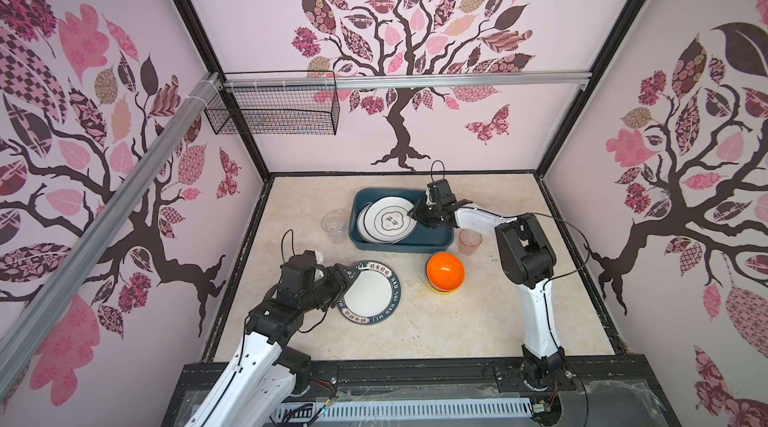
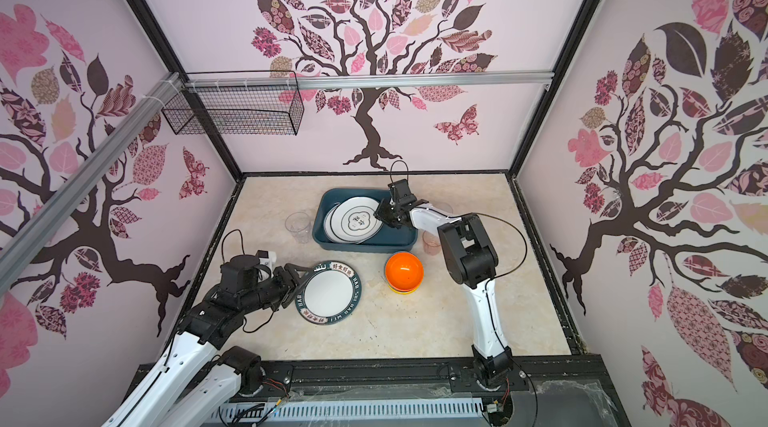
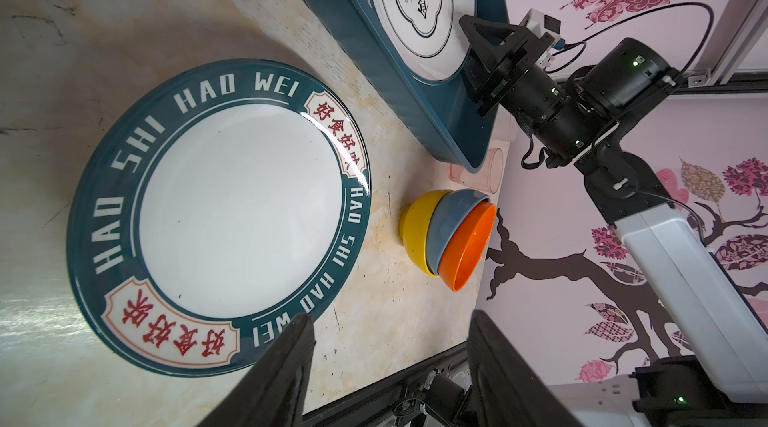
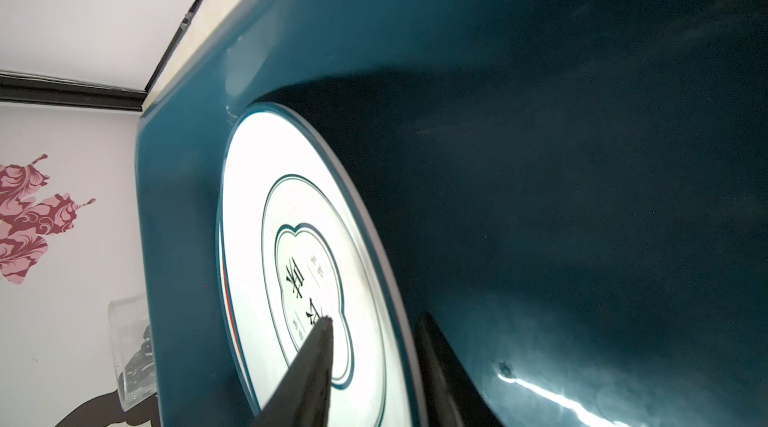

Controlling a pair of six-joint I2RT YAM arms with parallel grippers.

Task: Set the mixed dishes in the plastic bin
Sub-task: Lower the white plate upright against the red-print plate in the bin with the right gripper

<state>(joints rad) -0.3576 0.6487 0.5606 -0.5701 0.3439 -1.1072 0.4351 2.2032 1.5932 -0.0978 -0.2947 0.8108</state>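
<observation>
The plastic bin (image 1: 399,247) is coloured dark teal-blue throughout. The ringed plate (image 1: 390,219) is white, circled with thin dark lines, and a clover-shaped outline with dark Chinese characters is printed at its centre. The lettered plate (image 1: 368,294) is white within a dark teal band, on which "HAO SHI HAO WEI" is written in white and red characters are set in cream panels. An orange bowl (image 3: 465,246), a grey-blue bowl (image 3: 451,217) and a yellow bowl (image 3: 415,229) are seen. The clear cup (image 1: 333,224) is colourless, and the pinkish cup (image 1: 469,241) is faintly tinted. The counter (image 1: 457,321) is marbled beige. The wire basket (image 1: 274,113) is black.
</observation>
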